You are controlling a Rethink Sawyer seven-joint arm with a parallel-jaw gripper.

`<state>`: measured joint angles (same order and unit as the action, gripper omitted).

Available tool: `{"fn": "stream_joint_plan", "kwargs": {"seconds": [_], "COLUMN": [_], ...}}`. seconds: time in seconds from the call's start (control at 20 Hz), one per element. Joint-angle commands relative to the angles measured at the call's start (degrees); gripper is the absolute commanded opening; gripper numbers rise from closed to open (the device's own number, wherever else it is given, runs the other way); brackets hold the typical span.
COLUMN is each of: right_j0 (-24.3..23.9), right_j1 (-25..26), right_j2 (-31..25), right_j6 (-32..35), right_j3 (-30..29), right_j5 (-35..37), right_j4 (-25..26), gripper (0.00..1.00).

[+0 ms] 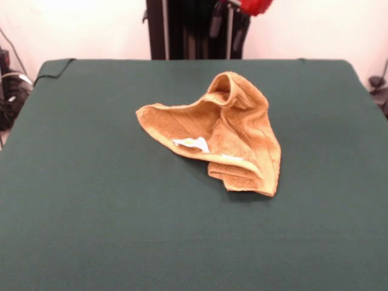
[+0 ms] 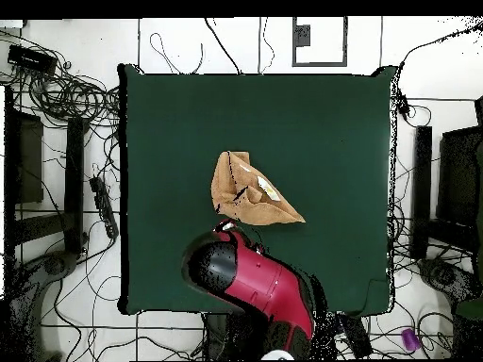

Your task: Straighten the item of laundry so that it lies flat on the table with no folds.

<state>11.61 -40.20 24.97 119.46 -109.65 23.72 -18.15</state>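
The towel (image 1: 221, 136) is lying crumpled near the middle of the worktop (image 1: 91, 212), folded over itself, one lobe standing up, its white label (image 1: 191, 143) facing up. The arm (image 2: 259, 287) is hanging over the robot-side part of the worktop, just beside the towel. The claw is not showing clearly; it is open and empty. Recommended: be pinching one free corner only, pulling low and outward. Open green cloth is surrounding the towel on all sides, well clear of edges.
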Motion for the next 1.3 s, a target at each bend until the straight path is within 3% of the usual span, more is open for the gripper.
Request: {"fn": "stream_joint_plan", "kwargs": {"seconds": [0.05,0.5,1.3], "right_j0": [-1.55,-2.22,-9.52], "right_j1": [4.77,9.35,7.02], "right_j2": [-4.33,-3.64,-8.65], "right_j6": [14.46,14.49,11.15], "right_j3": [7.59,9.41,2.5], "right_j5": [-1.37,-5.21,-14.59], "right_j4": [-5.04,-6.31,-4.35], "gripper": [1.0,1.0,1.0]}}
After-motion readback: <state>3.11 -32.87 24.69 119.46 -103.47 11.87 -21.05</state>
